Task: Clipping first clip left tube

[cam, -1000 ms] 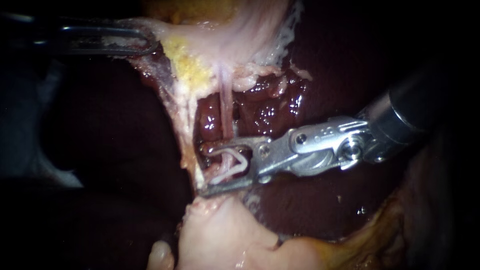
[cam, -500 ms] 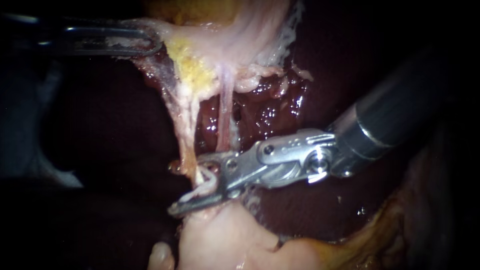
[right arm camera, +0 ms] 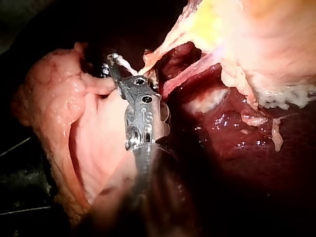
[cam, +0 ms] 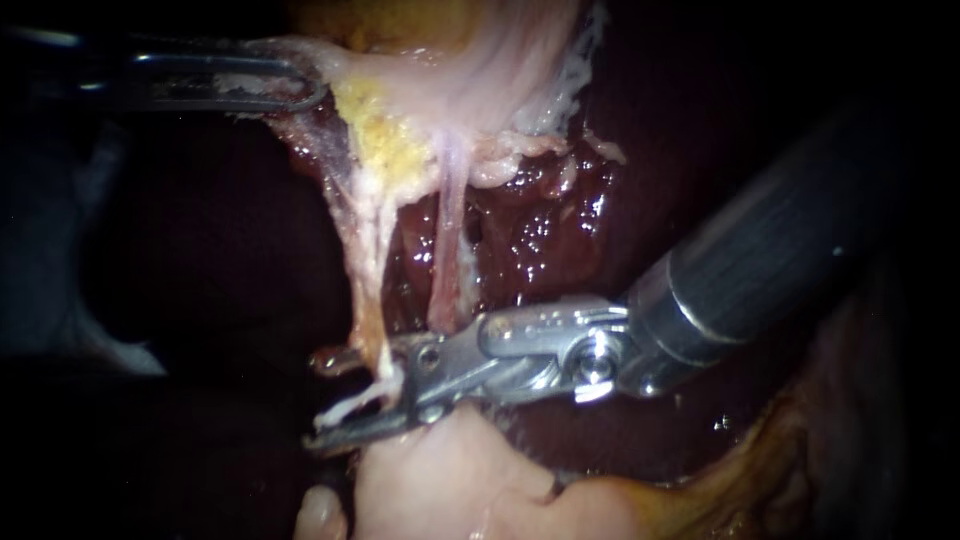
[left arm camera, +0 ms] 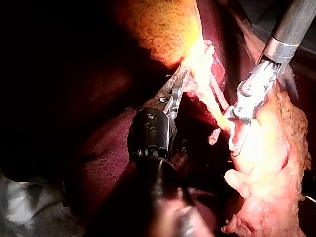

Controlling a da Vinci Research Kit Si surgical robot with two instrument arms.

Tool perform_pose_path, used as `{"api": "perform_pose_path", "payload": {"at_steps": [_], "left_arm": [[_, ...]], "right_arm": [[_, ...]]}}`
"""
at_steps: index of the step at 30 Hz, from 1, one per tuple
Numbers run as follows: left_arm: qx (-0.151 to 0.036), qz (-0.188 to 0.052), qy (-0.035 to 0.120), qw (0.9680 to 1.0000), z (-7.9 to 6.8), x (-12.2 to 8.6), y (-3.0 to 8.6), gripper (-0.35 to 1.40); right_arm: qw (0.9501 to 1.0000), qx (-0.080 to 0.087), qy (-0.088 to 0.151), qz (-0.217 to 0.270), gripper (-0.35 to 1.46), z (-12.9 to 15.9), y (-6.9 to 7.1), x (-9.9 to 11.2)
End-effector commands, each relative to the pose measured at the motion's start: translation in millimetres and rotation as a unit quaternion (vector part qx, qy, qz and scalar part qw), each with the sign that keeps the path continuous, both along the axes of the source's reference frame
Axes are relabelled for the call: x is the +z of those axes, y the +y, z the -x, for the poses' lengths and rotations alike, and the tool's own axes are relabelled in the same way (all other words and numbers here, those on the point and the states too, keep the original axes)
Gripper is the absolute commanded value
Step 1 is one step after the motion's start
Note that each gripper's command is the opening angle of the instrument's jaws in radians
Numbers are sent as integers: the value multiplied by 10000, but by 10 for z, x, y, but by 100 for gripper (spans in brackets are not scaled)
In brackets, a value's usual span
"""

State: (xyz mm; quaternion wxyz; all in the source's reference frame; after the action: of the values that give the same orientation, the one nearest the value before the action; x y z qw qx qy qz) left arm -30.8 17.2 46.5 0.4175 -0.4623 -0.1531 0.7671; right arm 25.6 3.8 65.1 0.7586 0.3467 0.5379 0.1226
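My left instrument (cam: 295, 88) reaches in along the upper edge, jaws shut on a fold of the pale gallbladder (cam: 480, 70), holding it taut. Two tubes hang from it: the yellowish left tube (cam: 368, 280) and the pink right tube (cam: 448, 240). My right instrument (cam: 355, 400) lies across the foot of the left tube. Its jaws stand apart, one on each side of the tube, holding a white clip (cam: 345, 408). The right wrist view shows the same jaws (right arm camera: 111, 61) and clip (right arm camera: 123, 64); the left wrist view shows both instruments (left arm camera: 180, 81) (left arm camera: 234, 129).
Dark red raw liver (cam: 540, 220) lies behind the tubes. A pale fleshy mass (cam: 440, 480) sits directly under the right instrument's lower jaw. Yellow fat (cam: 385, 140) marks the gallbladder's neck. Grey drape (left arm camera: 29, 212) lies at the edge beside the left shaft.
My right instrument slid leftward and a little downward: its jaws left the pink right tube and now straddle the left tube. More shaft is in view. The left instrument stayed put.
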Motion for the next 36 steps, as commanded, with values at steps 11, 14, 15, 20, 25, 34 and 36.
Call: {"api": "perform_pose_path", "payload": {"at_steps": [11,14,15,20,25,34,36], "left_arm": [[2,-1,-2,10000,0,0,0,-35],[2,-1,-2,10000,0,1,0,-35],[2,-1,-2,10000,0,1,0,-35],[3,0,-3,10000,-1,1,1,-35],[3,0,-3,10000,-1,1,1,-35],[4,0,-4,10000,-1,2,1,-35],[5,0,-4,10000,-1,2,1,-35]], "right_arm": [[9997,74,102,-217,42,-12,-2,-41],[9996,80,121,-240,42,-15,-1,-50],[9996,79,123,-244,41,-16,-2,-52],[9992,134,53,-367,34,-14,0,-50],[9986,204,-20,-481,4,-5,4,-45],[9942,315,-262,-995,-35,2,4,-42],[9940,295,-326,-1001,-35,4,3,-40]]}}
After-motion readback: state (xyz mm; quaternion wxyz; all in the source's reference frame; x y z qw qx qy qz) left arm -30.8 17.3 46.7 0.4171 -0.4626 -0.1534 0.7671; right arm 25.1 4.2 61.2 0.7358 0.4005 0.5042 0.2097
